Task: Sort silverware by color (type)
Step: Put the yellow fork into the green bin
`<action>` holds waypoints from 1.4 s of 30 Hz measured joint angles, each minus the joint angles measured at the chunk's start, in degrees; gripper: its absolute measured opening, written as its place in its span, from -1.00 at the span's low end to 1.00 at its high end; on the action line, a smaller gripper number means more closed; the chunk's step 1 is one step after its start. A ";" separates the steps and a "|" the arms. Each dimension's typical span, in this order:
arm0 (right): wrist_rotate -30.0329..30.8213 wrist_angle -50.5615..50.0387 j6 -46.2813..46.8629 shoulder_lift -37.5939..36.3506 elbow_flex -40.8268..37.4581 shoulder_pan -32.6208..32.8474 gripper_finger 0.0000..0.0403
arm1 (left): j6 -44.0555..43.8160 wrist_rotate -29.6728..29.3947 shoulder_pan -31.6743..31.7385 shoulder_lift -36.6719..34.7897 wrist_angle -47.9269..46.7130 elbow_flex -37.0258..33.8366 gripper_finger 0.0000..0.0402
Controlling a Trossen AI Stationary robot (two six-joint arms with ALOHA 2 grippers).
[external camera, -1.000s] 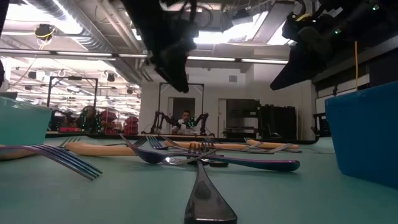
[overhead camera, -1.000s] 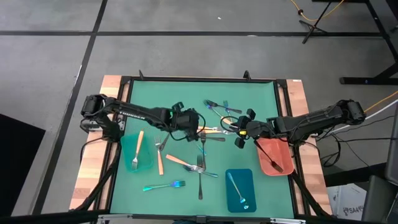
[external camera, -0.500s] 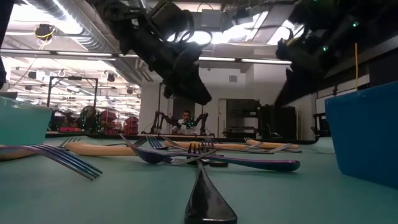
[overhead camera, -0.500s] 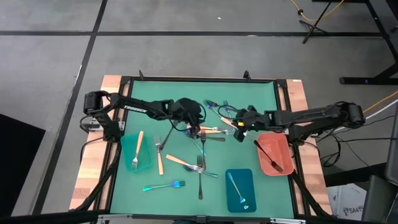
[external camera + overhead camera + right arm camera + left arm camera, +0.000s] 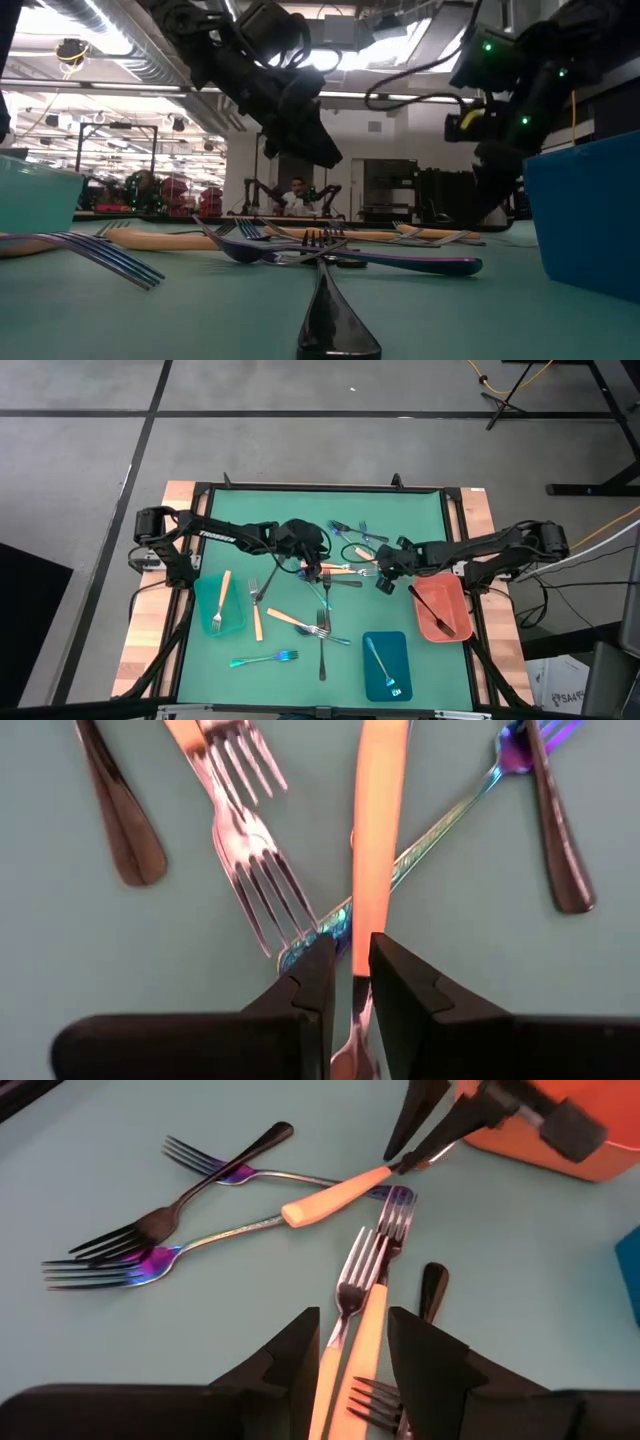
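**Only the right gripper was lowered to the heap of silverware at the centre of the high view.**

The right gripper [image 5: 384, 574] was seen part open at the metal neck of an orange-handled fork [image 5: 335, 1198], which lay across other pieces. The left gripper [image 5: 313, 566] was held apart, hovering above other orange-handled forks [image 5: 362, 1320]. A slip could be caused by a shallow pinch. Crossed forks might be dragged along, and the two grippers, set close together, could be knocked against each other. Three trays were counted on the bench [image 5: 420, 520], each with one piece inside: a teal tray [image 5: 238, 622] at lower left, a blue tray [image 5: 398, 645] at bottom and a salmon tray [image 5: 455, 595] at right. Roughly a dozen loose pieces remained; the heap could not be counted exactly.
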 joint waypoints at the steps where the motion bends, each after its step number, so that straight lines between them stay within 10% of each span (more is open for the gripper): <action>1: -0.07 0.00 0.00 0.62 0.00 0.00 -0.72 | 0.00 0.00 -0.14 0.00 0.02 0.00 -0.43; 42: 0.26 -7.13 0.11 3.41 3.87 0.00 -0.72 | -0.07 -0.02 -0.24 -0.02 -0.09 0.02 -0.43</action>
